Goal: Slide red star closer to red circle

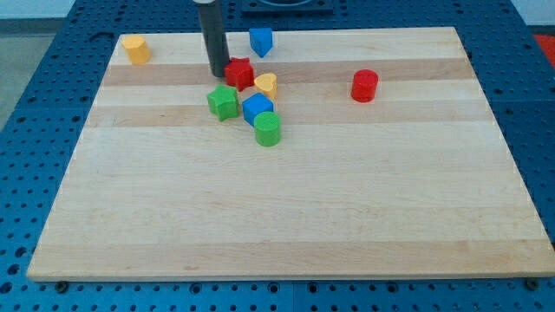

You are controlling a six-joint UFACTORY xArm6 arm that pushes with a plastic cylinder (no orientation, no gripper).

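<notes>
The red star (240, 72) lies near the view's top, left of centre, on the wooden board (286, 217). The red circle (365, 85) stands apart, well to the view's right of the star. My tip (217, 73) is at the star's left side, touching or nearly touching it. The dark rod rises straight up out of the view's top.
A yellow heart (266, 85) sits right of the star. A green star (223, 102), a blue cube (257, 108) and a green cylinder (268, 129) cluster below. A blue block (261, 41) is at the top; a yellow block (135, 48) is at the top left.
</notes>
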